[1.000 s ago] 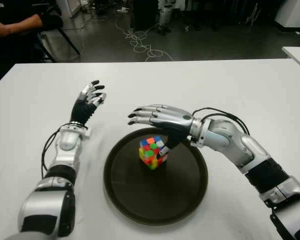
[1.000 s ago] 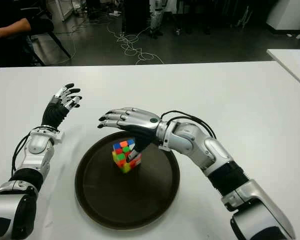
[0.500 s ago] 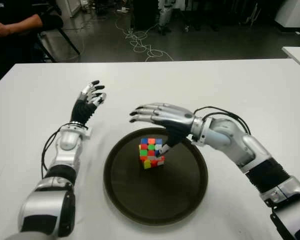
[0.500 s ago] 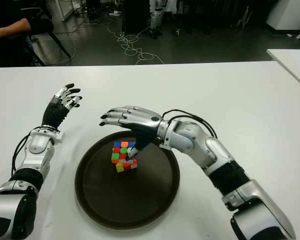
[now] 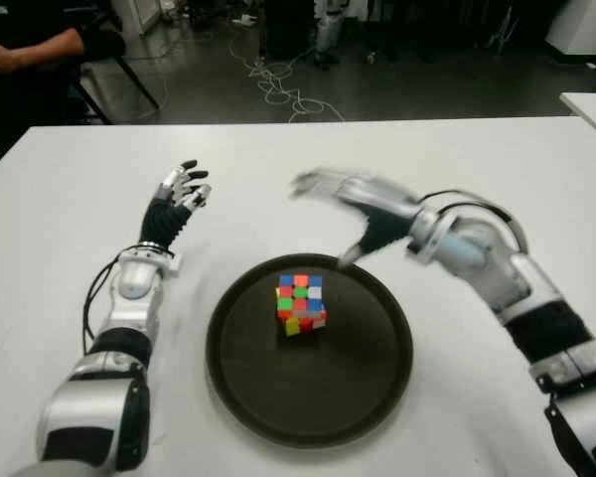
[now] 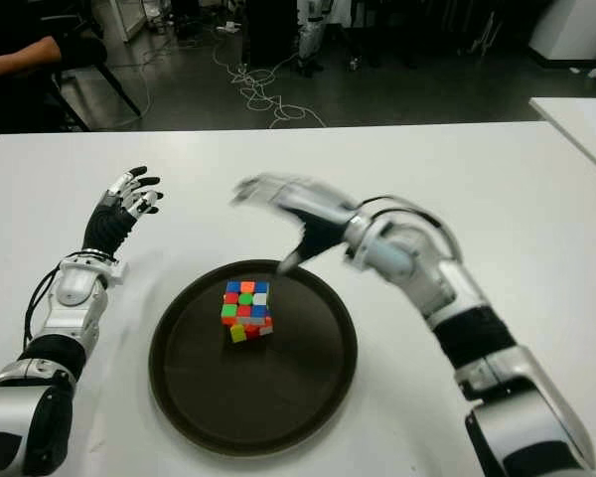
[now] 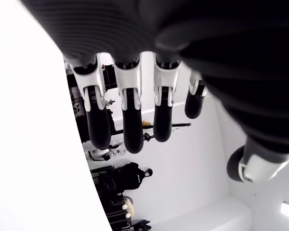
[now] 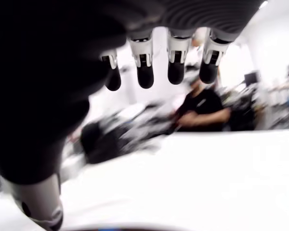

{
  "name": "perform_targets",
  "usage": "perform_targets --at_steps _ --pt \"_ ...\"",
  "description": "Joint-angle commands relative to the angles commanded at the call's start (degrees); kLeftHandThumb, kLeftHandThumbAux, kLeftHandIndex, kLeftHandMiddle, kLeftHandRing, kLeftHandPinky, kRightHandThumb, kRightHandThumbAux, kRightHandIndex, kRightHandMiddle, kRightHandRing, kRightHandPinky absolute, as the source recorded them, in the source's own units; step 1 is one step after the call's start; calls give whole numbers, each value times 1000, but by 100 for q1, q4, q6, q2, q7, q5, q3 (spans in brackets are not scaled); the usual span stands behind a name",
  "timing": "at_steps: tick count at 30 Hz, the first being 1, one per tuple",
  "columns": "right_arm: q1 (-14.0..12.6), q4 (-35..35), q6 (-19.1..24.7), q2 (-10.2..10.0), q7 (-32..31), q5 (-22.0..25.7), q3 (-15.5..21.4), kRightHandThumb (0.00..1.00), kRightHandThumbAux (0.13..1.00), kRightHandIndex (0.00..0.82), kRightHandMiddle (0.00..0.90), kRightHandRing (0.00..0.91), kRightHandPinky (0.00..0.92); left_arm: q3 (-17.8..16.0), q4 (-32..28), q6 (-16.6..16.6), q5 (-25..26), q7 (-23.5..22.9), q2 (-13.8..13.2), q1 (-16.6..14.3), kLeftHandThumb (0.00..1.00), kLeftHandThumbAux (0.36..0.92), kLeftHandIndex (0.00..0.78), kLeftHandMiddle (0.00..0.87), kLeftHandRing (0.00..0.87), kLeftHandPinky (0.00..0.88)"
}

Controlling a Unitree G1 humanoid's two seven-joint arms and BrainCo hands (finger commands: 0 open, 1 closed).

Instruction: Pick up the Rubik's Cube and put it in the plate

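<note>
While half a sec ago the robot's right hand (image 5: 353,204) hung low over the cube w/ its thumb right beside it, that hand now shows lifted up & back past the far rim, motion-blurred, well clear of the cube. Its fingers (image 8: 144,72) are spread straight, holding nothing. The multicoloured Rubik's Cube (image 5: 299,303) sits alone, flat on the floor of the round dark-brown plate (image 5: 368,397), a bit left of centre, in the same spot & pose as half a sec ago. The plate rests on the white table (image 5: 477,159). The left hand (image 5: 182,187) shows at the table's left side, well apart from the plate, fingers (image 7: 129,125) extended & empty, unchanged. Across the far left corner a seated person's arm (image 5: 25,50) is visible. Judgement: cube released in the plate, so the task looks done; only the right arm's retreat remains.
</note>
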State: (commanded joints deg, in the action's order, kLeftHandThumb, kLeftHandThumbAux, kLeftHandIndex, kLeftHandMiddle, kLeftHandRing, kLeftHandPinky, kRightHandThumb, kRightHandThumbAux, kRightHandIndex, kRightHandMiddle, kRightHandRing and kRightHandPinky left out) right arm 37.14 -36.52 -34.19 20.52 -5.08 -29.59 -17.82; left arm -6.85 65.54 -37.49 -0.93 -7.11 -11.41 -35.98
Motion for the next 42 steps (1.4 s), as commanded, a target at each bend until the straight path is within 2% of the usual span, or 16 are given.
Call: perform_targets --at_steps 4,7,12,17,19,24,27,34,42 --pt "256 -1901 -24 -418 685 476 418 0 755 23 77 87 120 16 -31 3 -30 50 -3 14 45 496 150 234 266 311" --pt "369 -2721 162 -609 872 886 808 0 767 63 122 146 192 21 -46 6 -49 78 -6 16 45 507 140 226 261 318" --pt "588 -3218 918 -1023 874 1822 1675 0 758 118 187 226 282 8 -48 -18 -40 59 4 21 51 524 124 215 253 321" --pt "954 -3475 1845 -1222 830 2581 2369 0 796 168 240 285 348 -6 -79 -6 5 -12 16 22 44 543 128 213 248 315" --pt "1068 -3542 2102 -1297 934 2740 2523 0 827 208 263 306 364 -4 -97 11 8 -16 21 19 41 549 132 220 254 319" --pt "1145 -3574 2183 -1448 1157 2716 2497 9 880 264 299 342 395 6 -98 23 -11 12 21 17 48 545 135 228 262 315" --pt "1018 -3444 1949 -1531 1210 2556 2333 31 875 271 318 364 413 9 -74 29 -17 16 15 10 44 534 135 221 256 309" --pt "961 -3452 1720 -1525 1098 2450 2210 42 844 268 334 381 425 3 -64 34 -1 -11 6 -3 41 530 125 210 249 317" --pt "1011 -3534 1799 -1501 1057 2404 2180 36 820 266 345 397 442 13 -50 13 -19 -6 -7 3 36 521 118 205 244 311"
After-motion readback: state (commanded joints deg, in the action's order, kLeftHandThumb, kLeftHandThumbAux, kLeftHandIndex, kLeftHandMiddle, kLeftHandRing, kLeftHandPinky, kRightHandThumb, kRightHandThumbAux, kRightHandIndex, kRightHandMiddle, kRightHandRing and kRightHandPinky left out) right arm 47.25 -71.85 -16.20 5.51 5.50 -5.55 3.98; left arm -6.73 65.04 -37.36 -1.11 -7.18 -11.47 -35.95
